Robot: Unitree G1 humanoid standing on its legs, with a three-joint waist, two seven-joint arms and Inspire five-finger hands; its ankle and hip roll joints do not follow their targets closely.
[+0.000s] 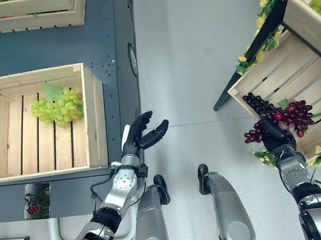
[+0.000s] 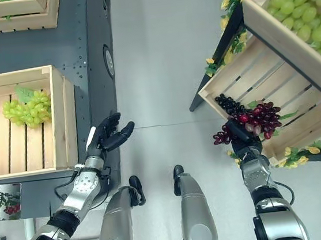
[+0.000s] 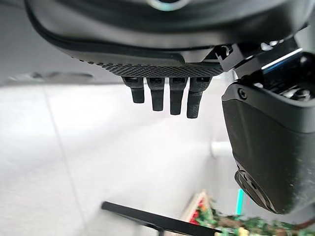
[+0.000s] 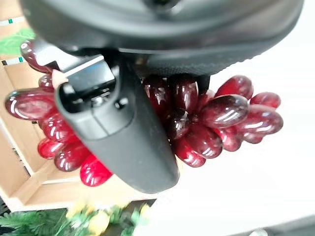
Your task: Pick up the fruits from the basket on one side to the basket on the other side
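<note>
My right hand (image 1: 272, 132) is shut on a bunch of red grapes (image 1: 291, 117) at the front edge of the tilted wooden crate (image 1: 294, 69) on my right. In the right wrist view the thumb (image 4: 123, 132) lies across the red grapes (image 4: 231, 113). A bunch of dark grapes (image 1: 258, 103) lies inside that crate. On my left, a wooden crate (image 1: 94, 116) holds a bunch of green grapes (image 1: 58, 106). My left hand (image 1: 143, 133) hangs open over the floor beside that crate's near right corner, holding nothing; its fingers (image 3: 162, 96) show straight.
The left crate sits on a dark grey table (image 1: 42, 46), with another crate (image 1: 32, 13) behind it. Above the right crate is a second crate of green grapes (image 2: 297, 0). Yellow flowers and leaves (image 1: 263, 4) trim the right stand. Bare grey floor (image 1: 195, 64) lies between.
</note>
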